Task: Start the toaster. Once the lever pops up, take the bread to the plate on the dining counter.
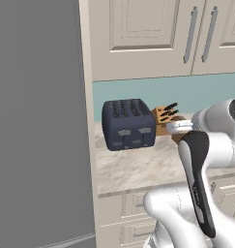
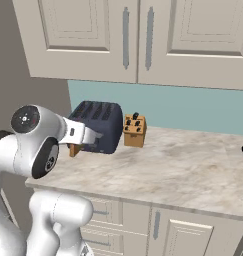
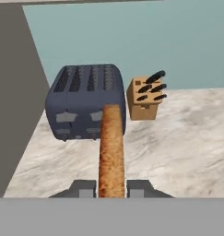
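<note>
Looking along the hand view, I have the claw (image 3: 111, 189) clenched on the bread (image 3: 111, 152), one thin golden-brown slice seen edge-on that runs up from between the two dark finger tips and covers part of the toaster's front. The toaster (image 3: 85, 101) is a single dark navy box with four slots on top and grey lever panels on its front; it sits on the marbled counter (image 3: 178, 147) at the left end, close to the tall grey panel (image 1: 36, 121) that bounds the counter on that side. Just beside the toaster, on its right as I face it, stands one brown knife block (image 3: 144, 99) with several dark handles sticking out of it; I see a narrow gap between block and toaster in the hand view. In the left base view the toaster (image 1: 127, 124) and knife block (image 1: 163, 118) stand behind the arm's wrist, and the block is partly hidden by the white link. In the right base view the arm's forearm crosses in front of the toaster (image 2: 100, 125), with the bread (image 2: 75, 148) showing as a small brown piece under the wrist, held clear of the counter (image 2: 183, 165) in front of the toaster. The knife block (image 2: 134, 130) stands free there. Above the counter I count two cream cabinet doors with two vertical metal handles (image 2: 126, 37), over a teal backsplash (image 2: 193, 107).
</note>
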Available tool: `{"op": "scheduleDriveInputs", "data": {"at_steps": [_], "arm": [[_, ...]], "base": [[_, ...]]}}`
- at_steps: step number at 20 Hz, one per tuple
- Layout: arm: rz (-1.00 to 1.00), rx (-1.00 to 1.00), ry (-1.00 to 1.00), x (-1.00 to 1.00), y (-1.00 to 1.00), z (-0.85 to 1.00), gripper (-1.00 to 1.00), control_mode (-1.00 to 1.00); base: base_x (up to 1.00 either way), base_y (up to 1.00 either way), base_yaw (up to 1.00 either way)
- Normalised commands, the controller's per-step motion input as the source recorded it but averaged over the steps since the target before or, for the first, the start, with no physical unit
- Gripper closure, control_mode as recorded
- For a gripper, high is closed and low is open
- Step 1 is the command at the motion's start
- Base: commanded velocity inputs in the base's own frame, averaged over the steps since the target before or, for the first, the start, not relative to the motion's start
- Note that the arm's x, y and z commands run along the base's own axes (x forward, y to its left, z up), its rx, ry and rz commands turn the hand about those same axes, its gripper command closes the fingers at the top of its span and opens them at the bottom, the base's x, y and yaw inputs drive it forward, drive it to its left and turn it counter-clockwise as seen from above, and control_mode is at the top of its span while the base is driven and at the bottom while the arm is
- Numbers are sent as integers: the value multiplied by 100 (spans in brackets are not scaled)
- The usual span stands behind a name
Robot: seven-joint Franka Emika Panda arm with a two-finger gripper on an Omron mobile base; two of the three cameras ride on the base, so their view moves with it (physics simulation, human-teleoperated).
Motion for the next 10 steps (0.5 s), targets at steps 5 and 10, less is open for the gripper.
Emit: {"op": "scheduleDriveInputs", "data": {"at_steps": [5, 10], "arm": [[-1, 0, 6, -49, 0, 0, 100, -100], [-3, 0, 3, -41, 0, 0, 100, -100]], "base": [[0, 0, 0], [0, 0, 0]]}}
